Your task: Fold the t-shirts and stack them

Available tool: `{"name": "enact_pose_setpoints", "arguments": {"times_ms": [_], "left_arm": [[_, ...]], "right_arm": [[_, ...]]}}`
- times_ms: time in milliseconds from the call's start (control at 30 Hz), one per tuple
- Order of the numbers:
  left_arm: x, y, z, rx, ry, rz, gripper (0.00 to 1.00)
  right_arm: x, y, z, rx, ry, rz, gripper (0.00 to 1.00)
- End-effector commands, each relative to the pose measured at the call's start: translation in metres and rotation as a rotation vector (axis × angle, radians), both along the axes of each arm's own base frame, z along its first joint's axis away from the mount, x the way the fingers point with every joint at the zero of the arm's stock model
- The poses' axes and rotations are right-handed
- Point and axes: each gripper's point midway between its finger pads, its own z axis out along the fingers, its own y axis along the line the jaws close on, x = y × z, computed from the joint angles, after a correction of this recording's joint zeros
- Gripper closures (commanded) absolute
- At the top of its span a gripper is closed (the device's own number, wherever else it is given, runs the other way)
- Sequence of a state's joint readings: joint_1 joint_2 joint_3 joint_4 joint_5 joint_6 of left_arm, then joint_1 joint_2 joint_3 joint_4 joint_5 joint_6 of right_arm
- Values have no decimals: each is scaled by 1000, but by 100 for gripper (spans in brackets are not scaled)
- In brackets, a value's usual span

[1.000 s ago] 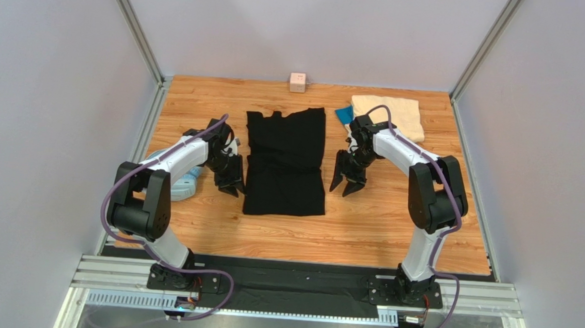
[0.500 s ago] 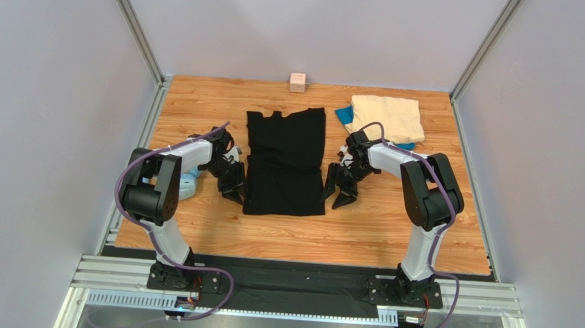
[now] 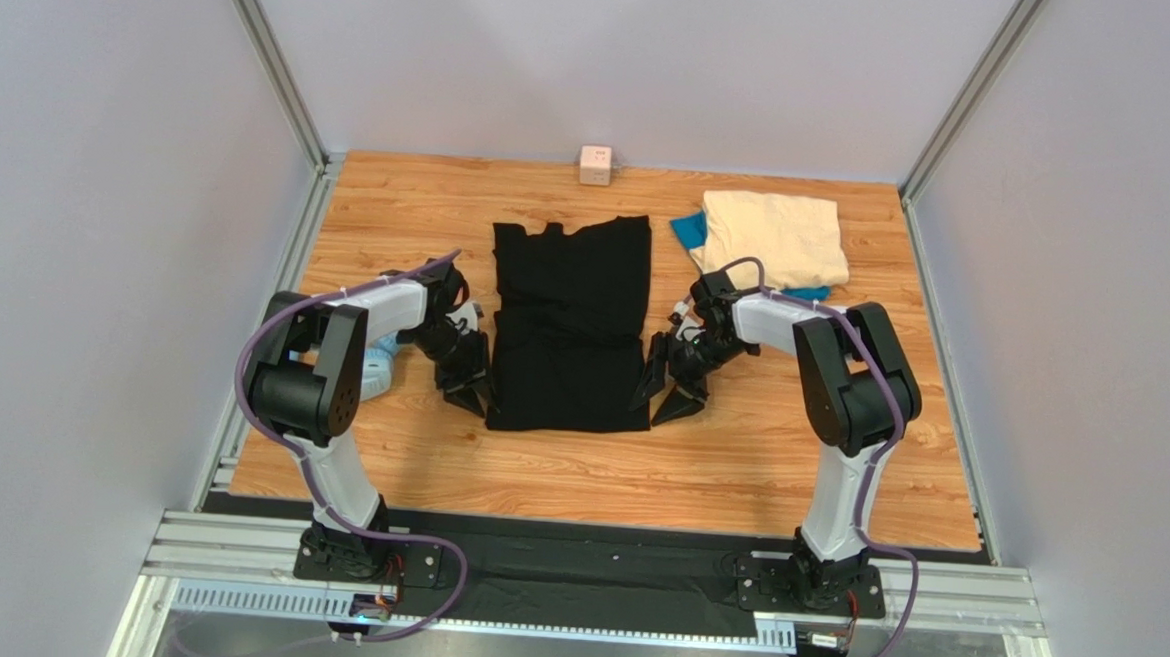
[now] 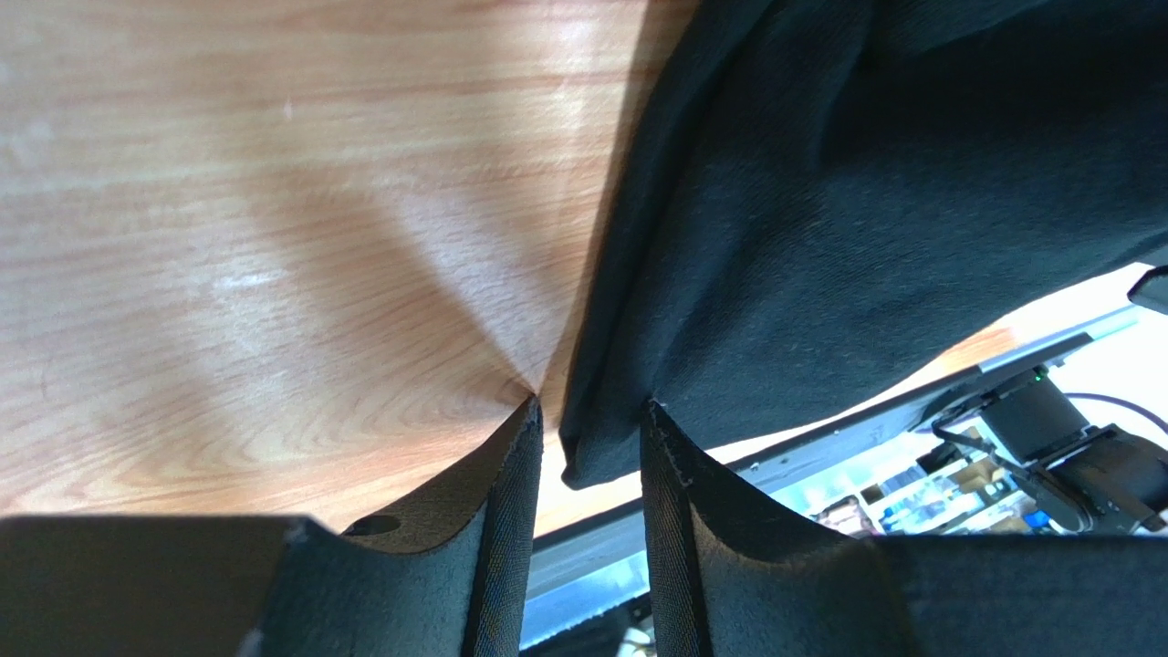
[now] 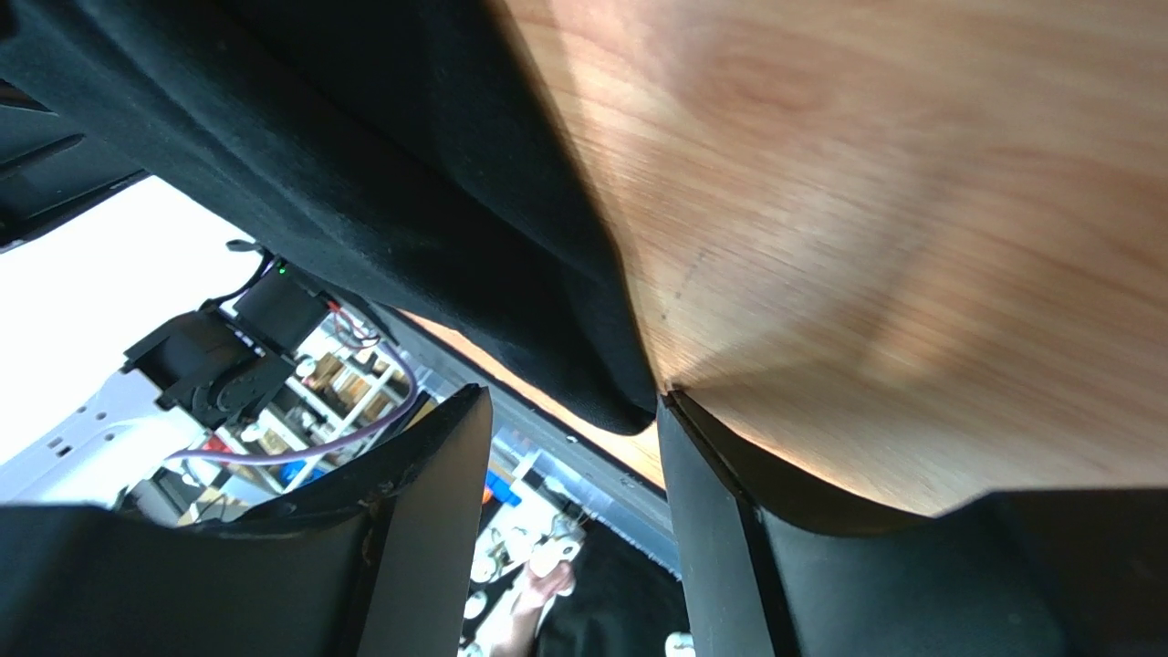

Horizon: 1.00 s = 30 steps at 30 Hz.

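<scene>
Status: early-to-mid, in my judgement. At centre of table [image 3: 779,474], black t-shirt [image 3: 570,305] lies flat, narrowed to a long strip, sleeves apparently tucked in. The end-to-end fold is not yet done. At far right, cream t-shirt [image 3: 777,234] sits folded on top of blue t-shirt [image 3: 685,230], of which only edges show. Left to do: finish the black one and stack it w/ the others. Low at its near hem corners, one per side, are left gripper [image 3: 470,398] and right gripper [image 3: 667,401]. Top view can show jaw state. Wrist views do too: both pincers are part-open, each straddling a hem corner, with cloth between the fingers but not pinched. The gap is wider on the right.
</scene>
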<state>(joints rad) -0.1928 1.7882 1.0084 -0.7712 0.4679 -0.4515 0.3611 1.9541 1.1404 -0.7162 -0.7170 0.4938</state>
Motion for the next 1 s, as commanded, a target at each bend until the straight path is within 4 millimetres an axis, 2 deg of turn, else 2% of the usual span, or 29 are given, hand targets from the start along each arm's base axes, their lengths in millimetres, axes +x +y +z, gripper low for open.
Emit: {"name": "enact_pose_setpoints", "arguments": {"times_ms": [0,200,300,333,367,433,467,500,533,667,833,967], "left_arm": [[-12,7,-5,42,47,19,61],[-10,-1,-4,54,28,-7,61],[-7,-7,-4,53,19,-21,63],[-5,-8,-4,54,12,-24,65],[-4,-8,-4,59,8,-28,67],[-2,-9,-4,59,-4,-28,82],[-1,-8,-4,60,-10,-30,87],[0,-9,-3,61,-19,-31,98],[1,-8,-4,63,-23,-32,100],[4,-6,3,68,-58,-46,100],[11,-3,33,76,-157,-54,100],[19,-5,65,53,-257,-55,100]], "right_arm": [[-1,2,-30,-69,-36,38,45],[-4,18,-30,-69,-40,73,46],[0,23,-29,-69,-51,78,51],[1,24,-29,-69,-50,77,56],[1,24,-30,-69,-51,80,69],[3,25,-29,-68,-54,80,85],[3,25,-29,-68,-56,79,100],[3,26,-28,-68,-56,81,100],[4,25,-28,-67,-58,79,100],[0,23,-20,-69,-57,92,100],[-2,16,19,-72,-132,102,100],[-3,16,49,-51,-175,94,100]]}}
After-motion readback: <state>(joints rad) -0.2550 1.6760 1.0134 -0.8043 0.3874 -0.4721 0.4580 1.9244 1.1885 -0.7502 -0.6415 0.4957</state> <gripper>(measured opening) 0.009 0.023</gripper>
